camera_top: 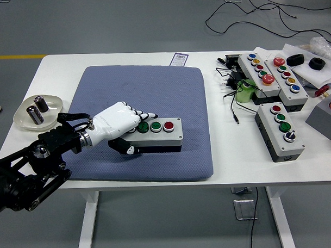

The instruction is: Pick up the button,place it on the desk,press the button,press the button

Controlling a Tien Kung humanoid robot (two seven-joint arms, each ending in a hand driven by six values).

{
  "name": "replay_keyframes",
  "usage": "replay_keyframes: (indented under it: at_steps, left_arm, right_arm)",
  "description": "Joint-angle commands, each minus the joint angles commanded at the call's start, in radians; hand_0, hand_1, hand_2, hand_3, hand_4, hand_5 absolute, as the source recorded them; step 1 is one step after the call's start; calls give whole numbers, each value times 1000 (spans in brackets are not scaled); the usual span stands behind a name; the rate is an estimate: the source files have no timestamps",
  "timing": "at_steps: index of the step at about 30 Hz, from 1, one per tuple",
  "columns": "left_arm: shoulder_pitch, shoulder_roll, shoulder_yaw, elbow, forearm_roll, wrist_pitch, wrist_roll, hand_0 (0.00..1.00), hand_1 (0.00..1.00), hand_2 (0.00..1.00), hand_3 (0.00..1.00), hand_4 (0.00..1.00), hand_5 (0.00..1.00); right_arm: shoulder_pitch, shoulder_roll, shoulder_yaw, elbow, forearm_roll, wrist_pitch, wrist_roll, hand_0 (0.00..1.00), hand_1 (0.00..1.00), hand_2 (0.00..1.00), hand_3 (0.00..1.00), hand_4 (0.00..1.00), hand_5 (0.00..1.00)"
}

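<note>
- Nearest the camera, the robot's black left arm (31, 172) comes in from the lower left, built of jointed metal links, and ends in a glossy white left hand (117, 124) with five fingers.
- The fingers (140, 114) curl over the top left end of the button box (157, 134) while the dark-tipped thumb (129, 149) presses its front side, so the hand grips the box from above and in front, likely to keep it level as it is set down.
- The box is a long rectangle with a pale grey lid and a black base. Two green buttons (149, 126) and one red button (168, 125) sit in a row on the lid.
- The box lies on the blue-grey pad (147, 81), a soft, finely dotted mat with rounded corners spread on the white table (221, 165); whether it rests fully on the pad or is just above it cannot be told.
- To the left, a shallow cream dish (49, 99) holds two small metal cylinders (37, 108).
- Farther right lie more button boxes (277, 131), black cables (232, 97) and a green object (244, 92).
- The right arm is not visible.
</note>
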Motion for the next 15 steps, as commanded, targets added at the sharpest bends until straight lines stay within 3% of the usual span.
replay_keyframes:
  at_steps: [3,4,9,10,15]
  left_arm:
    - [10,3,-18,-16,0,-31,26,506,539,694,733,777,2]
    - [11,5,-22,-25,-5,-45,36,773,893,998,948,974,258]
    - [18,16,-46,-83,-52,-131,77,773,893,998,948,974,258]
    - [20,19,-53,-97,-63,-152,84,971,998,998,998,998,381]
    - [48,32,-104,-174,-130,-223,111,971,998,998,998,998,381]
  right_arm:
    - [0,0,-2,0,0,-1,0,673,658,674,624,310,173]
    - [0,0,-3,0,0,-1,0,673,658,674,624,310,173]
    - [0,0,-2,0,0,-2,2,673,658,674,624,310,173]
    - [1,0,0,0,0,-2,2,673,658,674,624,310,173]
    - [2,0,-1,0,0,-2,1,673,658,674,624,310,173]
